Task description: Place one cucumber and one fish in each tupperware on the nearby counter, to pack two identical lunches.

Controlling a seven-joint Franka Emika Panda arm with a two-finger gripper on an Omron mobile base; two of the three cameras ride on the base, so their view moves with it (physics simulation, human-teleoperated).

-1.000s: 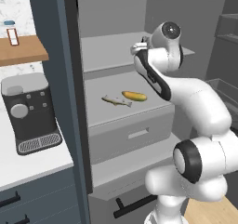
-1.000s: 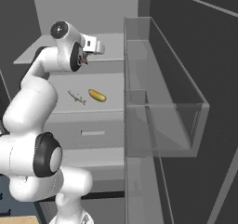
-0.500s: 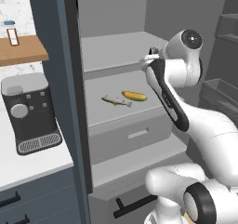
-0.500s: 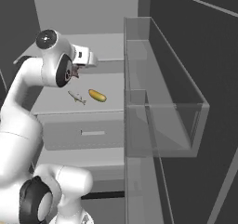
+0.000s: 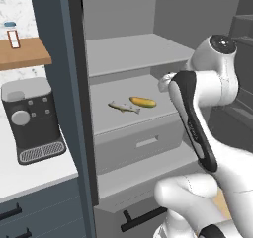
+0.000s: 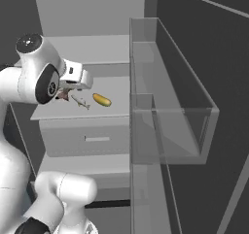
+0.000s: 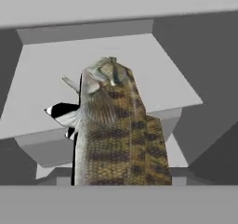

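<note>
My gripper (image 6: pixel 65 94) hangs in front of the fridge's middle shelf (image 6: pixel 116 85), half hidden behind my own forearm, and is shut on a fish (image 7: pixel 116 130), a mottled brown body close in front of the hand camera. A second, small grey-brown fish (image 5: pixel 123 107) (image 6: pixel 80 102) lies on that shelf, with a yellow-green cucumber (image 5: pixel 143 101) (image 6: pixel 101 99) just beside it. The white counter (image 5: pixel 29 170) runs to the left of the fridge. The tupperware is out of view.
A black coffee machine (image 5: pixel 30 118) stands on the counter under a wooden wall shelf (image 5: pixel 24 54). The open fridge door with its clear bin (image 6: pixel 170 102) juts out on the right. A grey drawer (image 5: pixel 141 143) sits below the shelf.
The arm has swung: the elbow has gone right and the hand has come down and back from the upper shelf toward the fridge front. The fish and cucumber on the shelf have not moved.
</note>
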